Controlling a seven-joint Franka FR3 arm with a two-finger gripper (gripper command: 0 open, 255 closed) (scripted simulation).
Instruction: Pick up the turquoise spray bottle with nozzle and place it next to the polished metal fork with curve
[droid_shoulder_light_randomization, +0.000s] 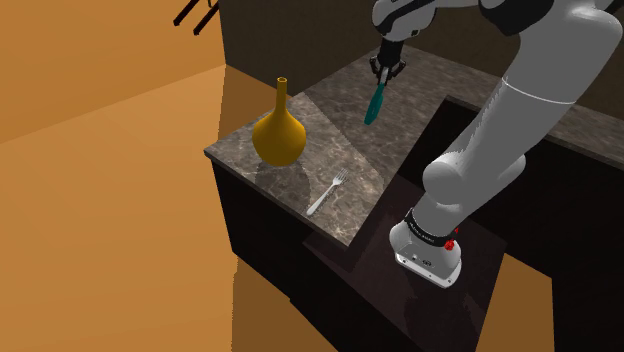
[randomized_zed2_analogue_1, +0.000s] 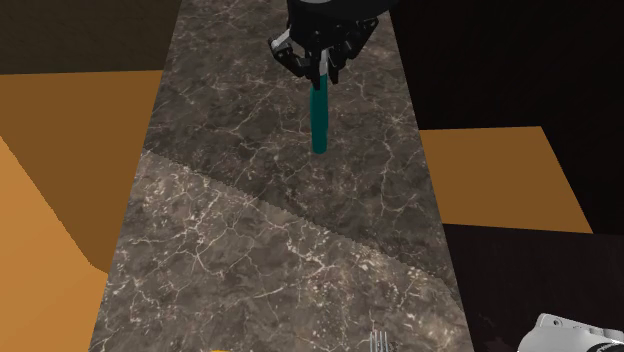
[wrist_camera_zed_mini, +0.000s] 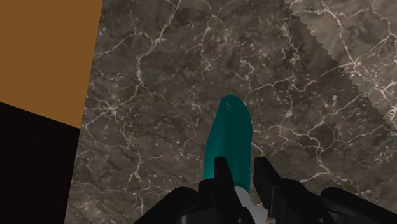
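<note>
A slim turquoise spray bottle (droid_shoulder_light_randomization: 375, 103) hangs above the dark marble counter (droid_shoulder_light_randomization: 420, 100), gripped at its nozzle end by my black gripper (droid_shoulder_light_randomization: 387, 72), which is shut on it. From the second exterior view the bottle (randomized_zed2_analogue_1: 320, 115) points down under the gripper (randomized_zed2_analogue_1: 322, 68). The wrist view has the bottle (wrist_camera_zed_mini: 230, 137) clasped between my two fingers (wrist_camera_zed_mini: 222, 175), its base toward the counter. A shiny metal fork (droid_shoulder_light_randomization: 327, 191) lies on the counter near its front edge, well away from the bottle; its tines (randomized_zed2_analogue_1: 379, 342) show at the second exterior view's bottom edge.
A mustard-yellow long-necked vase (droid_shoulder_light_randomization: 279, 130) stands on the counter's corner, beside the fork. The counter edge drops to an orange floor (droid_shoulder_light_randomization: 100, 220). My stand (droid_shoulder_light_randomization: 430, 270) sits in the recess at the shoulder view's lower right.
</note>
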